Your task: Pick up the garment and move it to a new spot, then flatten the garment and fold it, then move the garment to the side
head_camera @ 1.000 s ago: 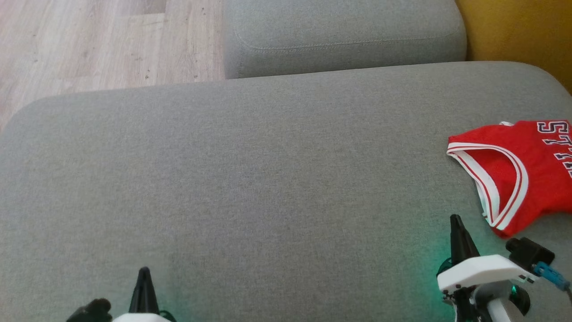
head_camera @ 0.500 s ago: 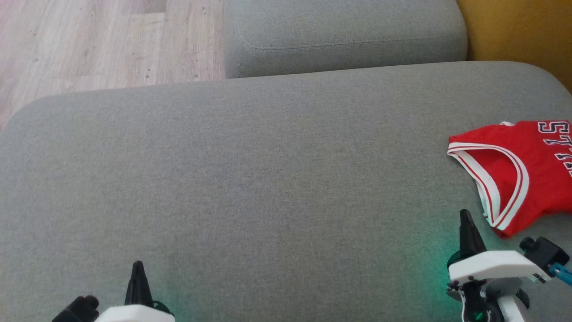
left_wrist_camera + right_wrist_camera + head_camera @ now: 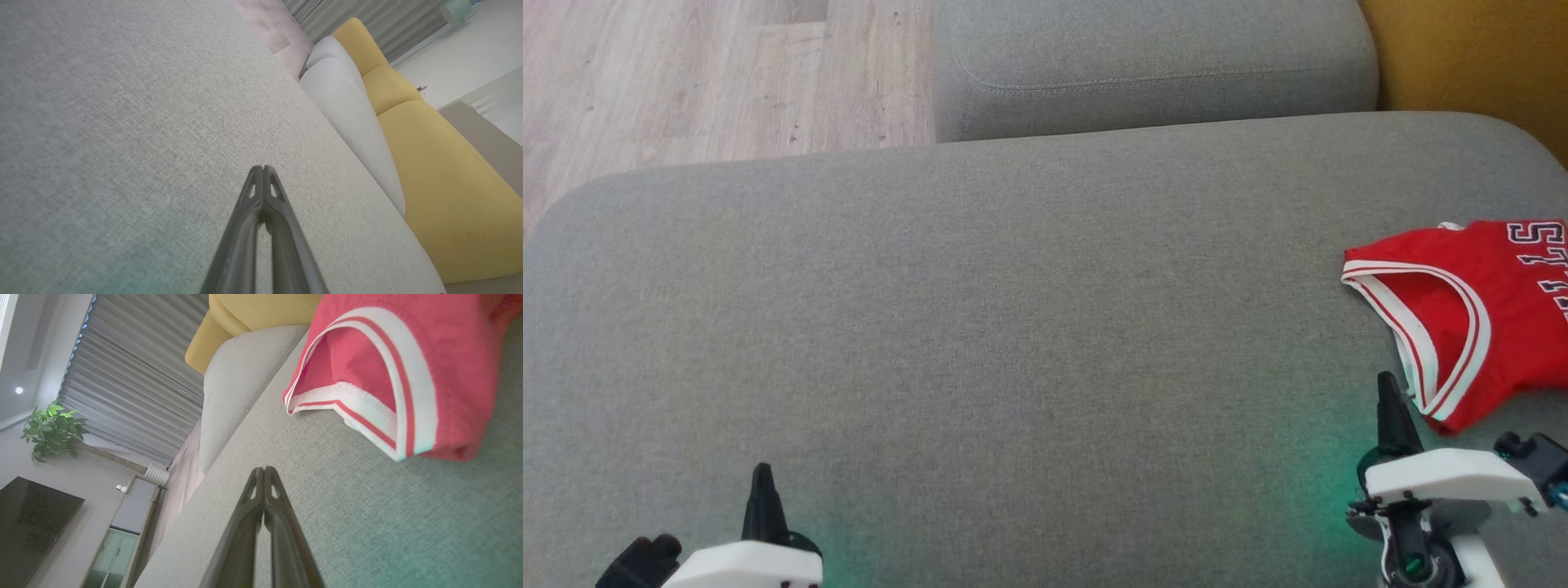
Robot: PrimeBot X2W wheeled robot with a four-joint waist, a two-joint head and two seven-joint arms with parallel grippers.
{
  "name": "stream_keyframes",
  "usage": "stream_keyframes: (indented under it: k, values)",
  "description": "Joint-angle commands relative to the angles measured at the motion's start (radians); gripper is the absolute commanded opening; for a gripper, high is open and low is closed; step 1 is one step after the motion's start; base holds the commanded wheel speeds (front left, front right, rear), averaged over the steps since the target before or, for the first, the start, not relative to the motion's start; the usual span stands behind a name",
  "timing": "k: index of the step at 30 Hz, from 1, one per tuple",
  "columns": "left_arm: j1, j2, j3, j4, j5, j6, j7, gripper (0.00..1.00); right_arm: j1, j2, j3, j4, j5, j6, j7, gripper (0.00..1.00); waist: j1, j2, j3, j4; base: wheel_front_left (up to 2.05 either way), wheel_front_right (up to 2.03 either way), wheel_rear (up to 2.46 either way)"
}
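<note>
A red jersey (image 3: 1494, 302) with white and red striped trim and dark lettering lies on the right side of the grey sofa seat (image 3: 1013, 327), cut off by the head view's right edge. In the right wrist view the jersey (image 3: 384, 371) fills the upper right, its trimmed opening facing me. My right gripper (image 3: 1387, 384) is shut and empty, its tip just left of the jersey's near corner, apart from it; its fingers (image 3: 263, 470) meet over bare cushion. My left gripper (image 3: 760, 472) is shut at the lower left, tips (image 3: 262, 168) pressed together above the cushion.
A second grey cushion (image 3: 1152, 65) lies beyond the seat. A yellow sofa part (image 3: 1470, 57) stands at the back right. Wooden floor (image 3: 686, 73) shows at the upper left, past the seat's rounded far-left corner. A television, a cabinet and a plant (image 3: 53, 428) stand in the room.
My right gripper has moved forward and to the right, toward the jersey's near corner. My left gripper has drifted slightly left. The jersey has not moved.
</note>
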Motion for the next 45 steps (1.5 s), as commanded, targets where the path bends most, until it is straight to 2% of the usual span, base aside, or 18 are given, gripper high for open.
stream_keyframes:
  k: [1,45]
  values:
    - [-0.053,0.002,0.03,-0.036,-0.025,-0.006,0.005,0.0,-0.032,-0.003,0.004,-0.043,0.027,0.0,0.006,0.0,-0.0001,0.0,0.0,0.0,0.0,0.0,0.0]
    - [-0.111,0.003,0.116,-0.116,-0.517,-0.054,0.135,0.0,-0.018,-0.004,-0.066,-0.185,0.517,-0.001,0.135,0.0,-0.0001,0.0,0.004,0.006,0.0,0.0,0.0]
